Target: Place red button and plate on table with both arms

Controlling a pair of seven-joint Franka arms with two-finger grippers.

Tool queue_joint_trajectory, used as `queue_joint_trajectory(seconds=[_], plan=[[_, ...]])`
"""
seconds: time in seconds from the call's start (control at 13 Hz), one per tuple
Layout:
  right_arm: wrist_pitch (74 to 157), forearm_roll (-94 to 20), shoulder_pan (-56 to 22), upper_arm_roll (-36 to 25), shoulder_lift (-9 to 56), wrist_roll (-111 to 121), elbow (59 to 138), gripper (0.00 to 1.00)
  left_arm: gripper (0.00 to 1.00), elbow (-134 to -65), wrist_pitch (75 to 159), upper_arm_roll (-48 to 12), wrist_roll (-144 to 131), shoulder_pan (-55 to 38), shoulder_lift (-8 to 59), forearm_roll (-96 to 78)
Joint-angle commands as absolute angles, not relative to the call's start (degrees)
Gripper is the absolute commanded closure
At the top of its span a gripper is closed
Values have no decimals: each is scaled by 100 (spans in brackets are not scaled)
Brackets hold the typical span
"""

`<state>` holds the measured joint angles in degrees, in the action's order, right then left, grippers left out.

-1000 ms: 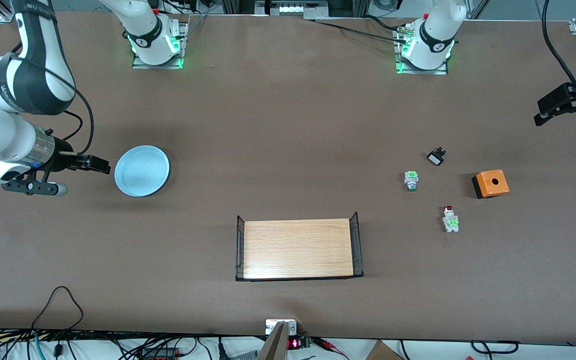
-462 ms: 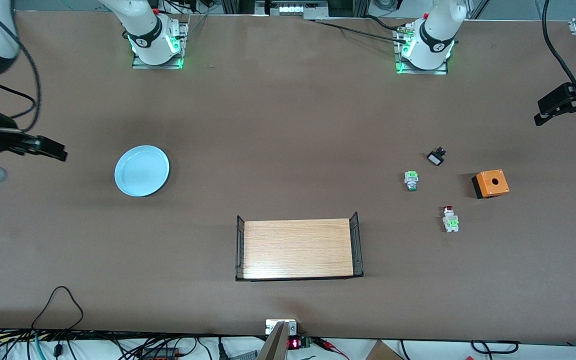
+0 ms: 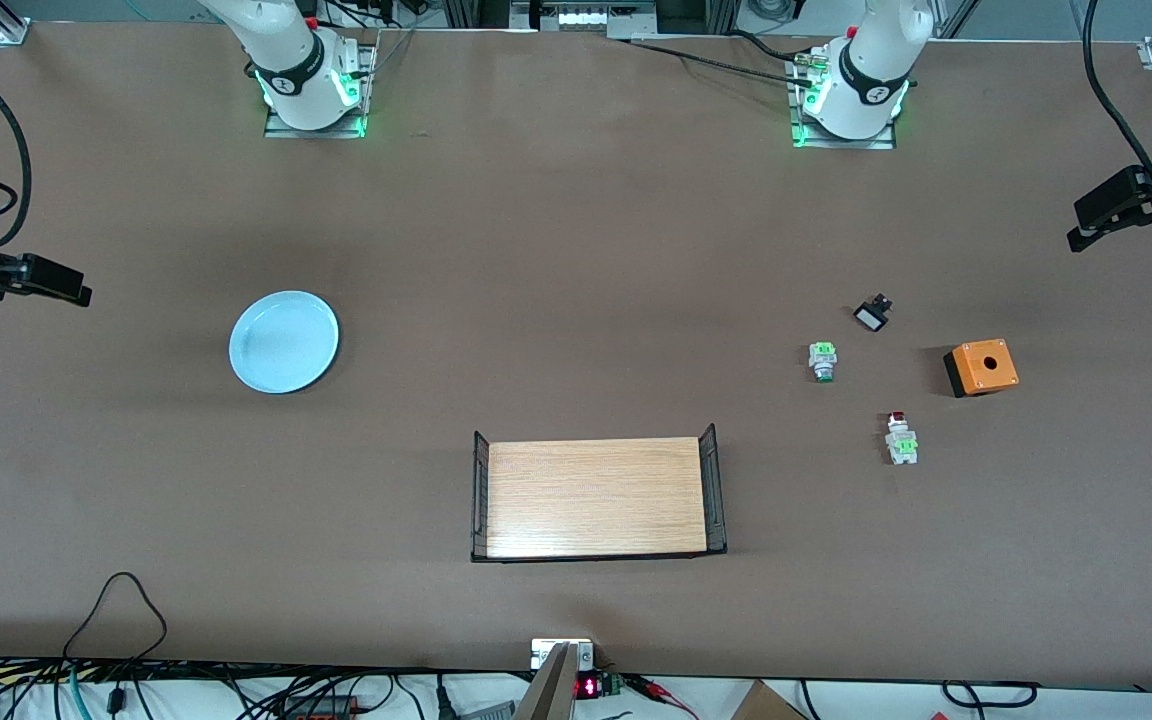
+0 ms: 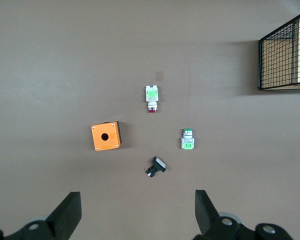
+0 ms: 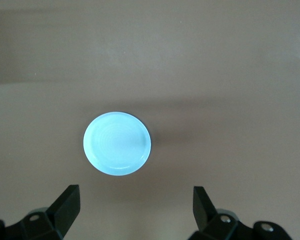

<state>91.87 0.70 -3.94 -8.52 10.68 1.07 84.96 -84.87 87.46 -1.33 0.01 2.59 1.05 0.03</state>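
Observation:
The light-blue plate [image 3: 284,341] lies flat on the brown table [image 3: 576,250] toward the right arm's end; it also shows in the right wrist view [image 5: 117,143]. The red button [image 3: 901,437] lies on the table toward the left arm's end, and shows in the left wrist view [image 4: 152,96]. My right gripper [image 3: 61,285] is open and empty, up in the air past the plate at the table's end [image 5: 135,207]. My left gripper [image 3: 1131,215] is open and empty, held high over its end of the table [image 4: 137,212].
A green-capped switch [image 3: 822,360], a small black-and-white part [image 3: 872,315] and an orange box [image 3: 981,367] lie near the red button. A wooden tray with black wire ends [image 3: 596,497] stands mid-table, nearer the front camera.
My right gripper has drawn back from beside the plate toward the table's end and risen. The plate, the red button and the left arm have not moved.

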Motion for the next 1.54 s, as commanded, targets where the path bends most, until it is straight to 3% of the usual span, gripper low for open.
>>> queue_joint_trajectory(seconds=[0.0,1.46], plan=[[9686,150,-387,-826,414,176,9404,0,0,-8394,8648,-132,-97,229,105,0],[9299,79,-404,-817,439,228,9079,0,0,-8385,8648,-132,-97,237,105,0]])
